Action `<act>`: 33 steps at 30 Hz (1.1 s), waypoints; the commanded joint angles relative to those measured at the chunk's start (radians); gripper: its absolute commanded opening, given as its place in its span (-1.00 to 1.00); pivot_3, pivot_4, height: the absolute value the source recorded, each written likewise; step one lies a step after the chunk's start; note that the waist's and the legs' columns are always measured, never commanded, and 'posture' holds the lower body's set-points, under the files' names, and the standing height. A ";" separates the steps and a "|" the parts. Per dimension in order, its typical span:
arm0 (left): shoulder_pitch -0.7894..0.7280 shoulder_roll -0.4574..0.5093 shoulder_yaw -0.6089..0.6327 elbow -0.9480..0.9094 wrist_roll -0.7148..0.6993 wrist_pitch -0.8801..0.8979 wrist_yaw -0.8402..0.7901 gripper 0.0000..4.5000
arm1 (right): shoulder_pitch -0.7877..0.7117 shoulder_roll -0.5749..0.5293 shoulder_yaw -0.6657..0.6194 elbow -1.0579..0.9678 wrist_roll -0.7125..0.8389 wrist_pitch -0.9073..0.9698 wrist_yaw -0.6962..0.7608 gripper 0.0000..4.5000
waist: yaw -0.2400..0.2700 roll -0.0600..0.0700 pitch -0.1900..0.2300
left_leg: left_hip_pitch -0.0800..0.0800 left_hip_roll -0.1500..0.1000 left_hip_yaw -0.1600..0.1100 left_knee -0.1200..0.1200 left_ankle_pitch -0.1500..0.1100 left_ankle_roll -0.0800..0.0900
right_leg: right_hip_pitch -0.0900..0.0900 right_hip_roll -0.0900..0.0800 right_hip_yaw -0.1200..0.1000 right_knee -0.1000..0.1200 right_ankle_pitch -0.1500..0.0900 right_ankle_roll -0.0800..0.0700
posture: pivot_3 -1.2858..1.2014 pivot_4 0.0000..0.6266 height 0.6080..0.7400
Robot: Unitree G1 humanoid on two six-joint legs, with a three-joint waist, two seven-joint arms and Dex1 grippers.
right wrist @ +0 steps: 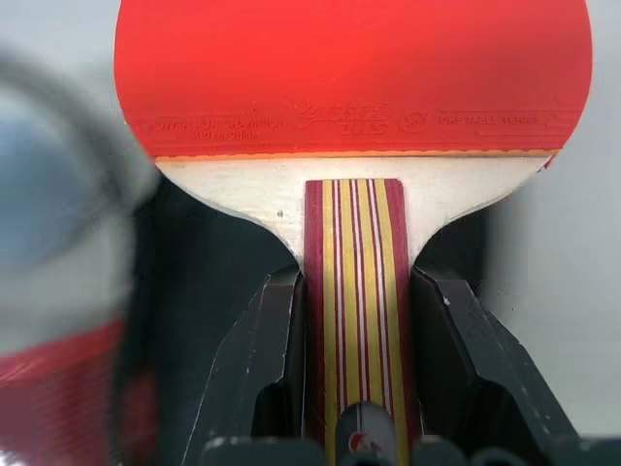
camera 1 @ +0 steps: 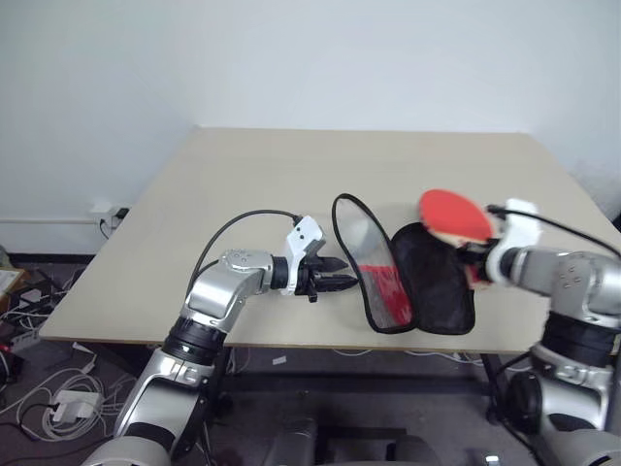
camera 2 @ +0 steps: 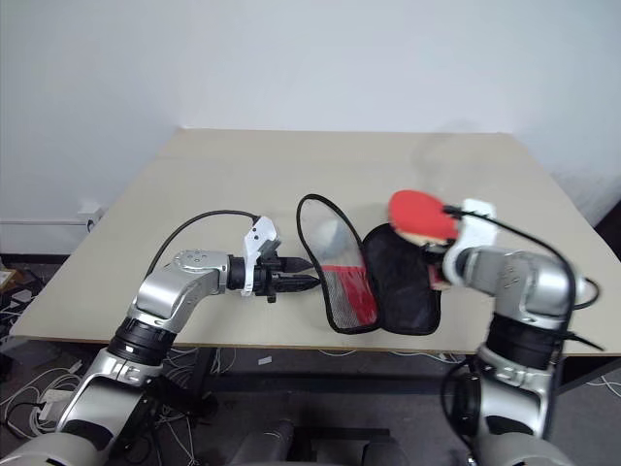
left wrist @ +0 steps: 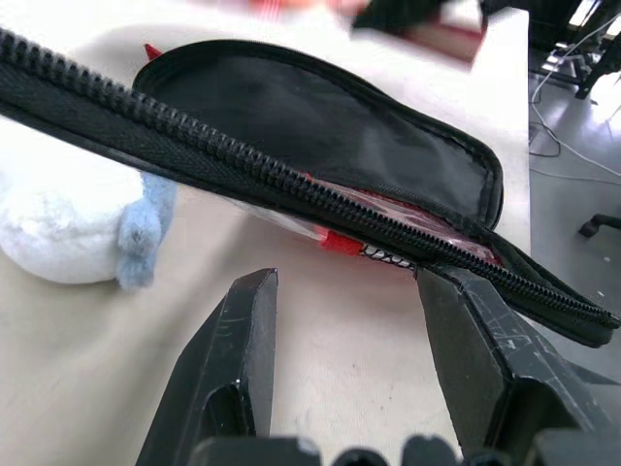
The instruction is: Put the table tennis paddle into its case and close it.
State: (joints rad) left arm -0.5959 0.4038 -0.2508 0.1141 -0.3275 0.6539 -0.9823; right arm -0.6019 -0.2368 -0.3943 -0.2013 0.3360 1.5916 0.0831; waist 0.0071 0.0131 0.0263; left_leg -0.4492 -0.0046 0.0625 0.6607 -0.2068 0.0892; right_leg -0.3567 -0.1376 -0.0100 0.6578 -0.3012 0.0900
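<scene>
Case (camera 1: 408, 277) open near front surface (camera 1: 243, 184) edge; left gripper (camera 1: 342, 282) jaws parted beside its rim; right gripper (right wrist: 354, 364) jaws clamping paddle (camera 1: 454, 216) handle above it.

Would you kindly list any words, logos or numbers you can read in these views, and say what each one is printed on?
None can be quoted with certainty.
Table tennis paddle, held by the right gripper: a line of small print along the lower edge of the red rubber, too blurred to read.
Case: white marks on the red fabric by the zip, too small to read.
</scene>
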 commanded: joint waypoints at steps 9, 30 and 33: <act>-0.043 -0.007 0.008 0.018 0.008 -0.037 -0.013 0.04 | 0.088 0.125 -0.038 -0.150 -0.097 0.019 -0.085 -0.47 | -0.004 0.000 0.000 | 0.000 -0.001 0.000 -0.001 -0.001 -0.006 | -0.001 0.001 -0.001 0.000 0.000 0.000 | 0.03 -1.00 0.61; -0.065 -0.015 0.012 0.065 0.029 -0.066 -0.024 0.04 | 0.188 0.135 0.031 -0.159 -0.137 -0.012 -0.072 -0.47 | -0.004 0.000 0.000 | 0.000 -0.001 0.000 -0.001 -0.001 -0.006 | 0.000 0.001 -0.002 0.000 0.000 0.000 | 0.03 -1.00 0.61; -0.066 -0.016 0.012 0.068 0.031 -0.068 -0.023 0.04 | 0.198 0.126 0.047 -0.163 -0.142 -0.022 -0.067 -0.31 | -0.004 0.000 0.000 | 0.000 -0.001 0.000 -0.001 -0.001 -0.006 | 0.000 0.001 -0.002 0.000 0.000 0.000 | 0.03 -1.00 0.61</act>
State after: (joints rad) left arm -0.6329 0.3867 -0.2536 0.1910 -0.3023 0.6068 -1.0035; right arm -0.4150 -0.0999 -0.3519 -0.3371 0.2033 1.5701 0.0184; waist 0.0030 0.0132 0.0262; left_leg -0.4490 -0.0061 0.0621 0.6593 -0.2077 0.0834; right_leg -0.3569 -0.1363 -0.0118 0.6576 -0.3013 0.0900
